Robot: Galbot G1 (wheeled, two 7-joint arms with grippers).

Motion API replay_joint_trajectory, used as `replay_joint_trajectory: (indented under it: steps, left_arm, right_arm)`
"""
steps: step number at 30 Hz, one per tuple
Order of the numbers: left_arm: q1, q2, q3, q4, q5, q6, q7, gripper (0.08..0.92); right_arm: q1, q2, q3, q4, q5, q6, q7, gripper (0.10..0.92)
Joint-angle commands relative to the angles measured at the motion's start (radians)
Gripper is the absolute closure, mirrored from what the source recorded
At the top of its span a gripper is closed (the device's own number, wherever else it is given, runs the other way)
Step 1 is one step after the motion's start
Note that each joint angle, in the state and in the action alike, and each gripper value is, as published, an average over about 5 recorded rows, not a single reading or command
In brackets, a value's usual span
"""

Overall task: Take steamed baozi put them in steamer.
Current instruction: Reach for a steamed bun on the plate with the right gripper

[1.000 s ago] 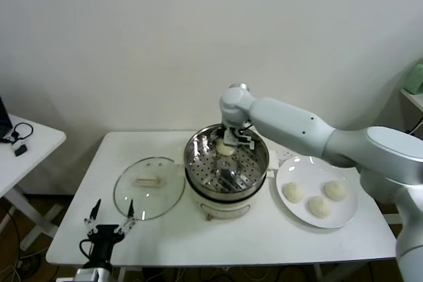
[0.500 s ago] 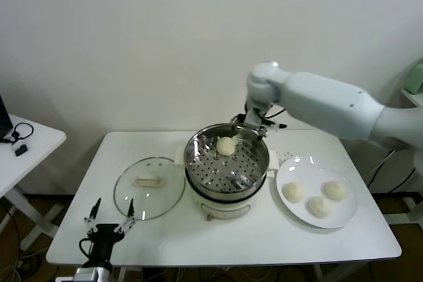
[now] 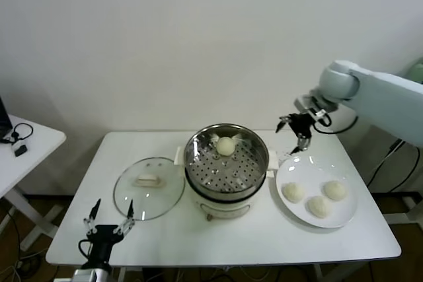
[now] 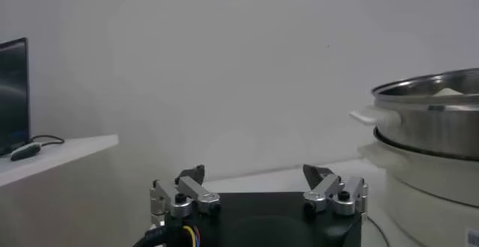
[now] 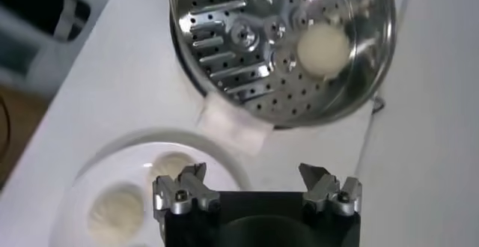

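White table (image 3: 198,236) against pale wall (image 3: 165,44), side table (image 3: 26,150) left

Even, soft light fills the head view, shadows faint under the white plate (image 3: 345,217). Glare glints off the steamer (image 5: 224,39) floor. The right wrist view looks soft, perhaps motion blur; the glass lid (image 3: 149,187) catches reflections.

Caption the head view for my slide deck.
Open right gripper above plate of three buns; one bun in steamer.
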Motion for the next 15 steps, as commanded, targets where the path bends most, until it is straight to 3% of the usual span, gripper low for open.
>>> replay_joint_trajectory:
  steps: [1,6,15]
  left_arm:
    - [0.002,0.0,0.001,0.008,0.002,-0.004,-0.001,0.177]
    - [0.007,-0.003,0.003,0.004,0.009,-0.003,0.0,0.177]
    - [0.009,-0.005,0.01,0.007,0.018,-0.002,0.0,0.177]
  right_arm:
    - [-0.31,-0.098,0.195,-0.033,-0.079,-0.11,0.02,0.203]
    - [-0.411,-0.043,0.247,-0.079,-0.174,-0.091,0.015,0.203]
    - [-0.442,0.018,0.244,-0.136,-0.212,-0.073,0.003,0.203]
